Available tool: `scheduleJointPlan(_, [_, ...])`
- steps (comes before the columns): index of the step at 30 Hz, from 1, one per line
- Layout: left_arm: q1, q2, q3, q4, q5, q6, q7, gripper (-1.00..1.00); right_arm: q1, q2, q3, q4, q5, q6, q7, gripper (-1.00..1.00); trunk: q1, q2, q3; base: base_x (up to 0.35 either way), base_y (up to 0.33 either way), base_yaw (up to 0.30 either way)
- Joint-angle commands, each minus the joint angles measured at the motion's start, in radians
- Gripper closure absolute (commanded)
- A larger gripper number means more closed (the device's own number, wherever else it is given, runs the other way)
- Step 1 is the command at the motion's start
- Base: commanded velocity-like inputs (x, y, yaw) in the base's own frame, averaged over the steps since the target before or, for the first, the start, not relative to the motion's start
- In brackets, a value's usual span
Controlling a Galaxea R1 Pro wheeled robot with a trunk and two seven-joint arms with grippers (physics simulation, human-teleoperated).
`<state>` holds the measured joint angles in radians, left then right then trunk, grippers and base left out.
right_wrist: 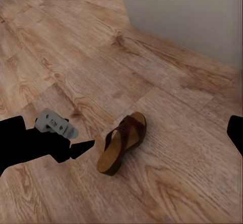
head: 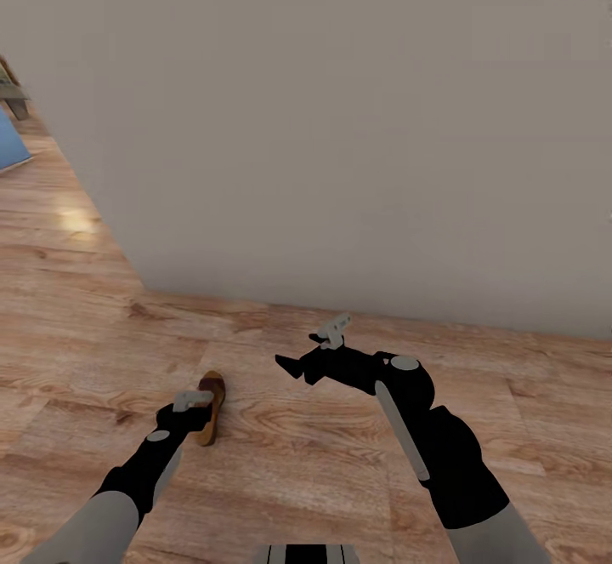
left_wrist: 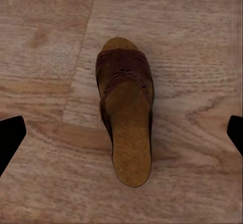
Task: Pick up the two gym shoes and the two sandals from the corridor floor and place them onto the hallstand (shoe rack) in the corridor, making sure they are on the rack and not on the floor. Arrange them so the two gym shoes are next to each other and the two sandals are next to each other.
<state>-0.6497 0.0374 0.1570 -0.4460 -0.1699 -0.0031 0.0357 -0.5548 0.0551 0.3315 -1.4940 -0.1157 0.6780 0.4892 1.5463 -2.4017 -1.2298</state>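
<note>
One brown sandal (head: 212, 402) lies on the wood-plank corridor floor (head: 280, 453), toe toward the wall. My left gripper (head: 197, 418) hovers just over it, open, with its black fingertips (left_wrist: 11, 137) far apart on either side of the sandal (left_wrist: 124, 117) and nothing between them. My right gripper (head: 291, 367) hangs open in the air to the right of it, above bare floor. From the right wrist the same sandal (right_wrist: 123, 142) shows with the left gripper (right_wrist: 76, 150) close beside its heel end. The other sandal, the gym shoes and the hallstand are out of view.
A plain grey wall (head: 340, 122) stands close ahead and runs back to the left. Beyond its corner at far left are a blue object (head: 10, 145) and a wooden furniture piece (head: 12, 96). Open floor stretches left and right.
</note>
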Motion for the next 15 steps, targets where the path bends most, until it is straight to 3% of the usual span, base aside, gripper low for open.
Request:
scheduleJointPlan(1, [0.000,-0.001,0.005,0.000,-0.010,-0.001,0.001,-1.00,-0.001,0.000,-0.001,0.000,-0.010,0.008,-0.003,-1.00,0.000,0.000,-0.001,0.101,-0.226,0.000])
scheduleJointPlan(6, [0.003,-0.001,0.007,0.000,-0.010,-0.009,0.001,-1.00,-0.001,0.000,-0.001,0.000,-0.010,0.008,-0.003,-1.00,0.000,0.000,-0.001,0.060,-0.130,0.000])
scheduleJointPlan(15, [0.006,0.001,0.007,0.000,-0.009,-0.037,0.001,-1.00,-0.001,0.000,0.000,0.001,-0.010,0.008,-0.002,-1.00,0.000,0.000,-0.001,0.008,-0.017,0.000])
